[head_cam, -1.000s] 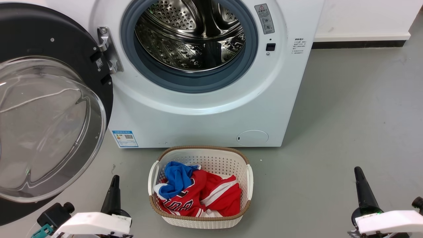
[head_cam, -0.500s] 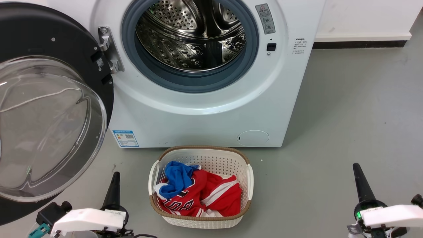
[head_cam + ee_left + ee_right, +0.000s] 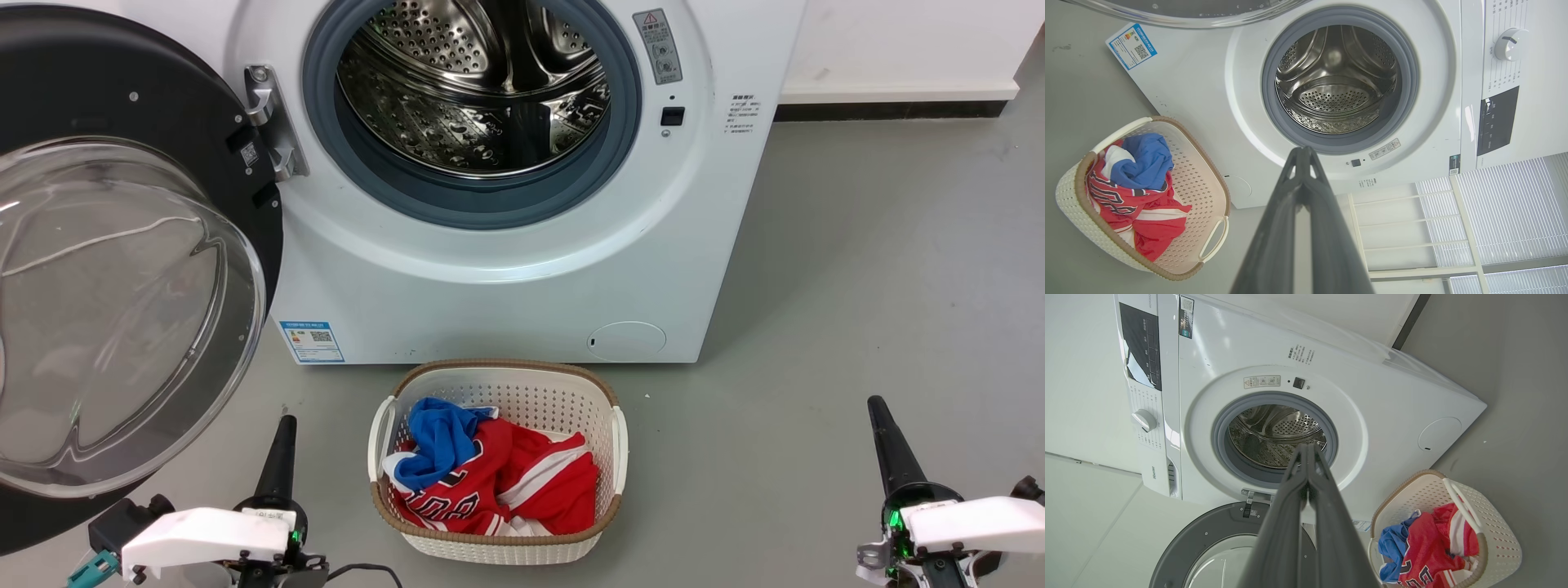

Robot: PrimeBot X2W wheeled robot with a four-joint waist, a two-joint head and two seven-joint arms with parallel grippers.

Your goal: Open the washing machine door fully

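washing machine door (image 3: 122,278) hangs swung wide left of the washing machine (image 3: 490,278), drum exposed; left claw (image 3: 285,433) and right claw (image 3: 880,416) both clenched on nothing, parked low; guessing job's done

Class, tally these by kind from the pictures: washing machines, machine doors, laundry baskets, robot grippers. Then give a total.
washing machine: 1
washing machine door: 1
laundry basket: 1
grippers: 2, the left gripper and the right gripper
Total: 5
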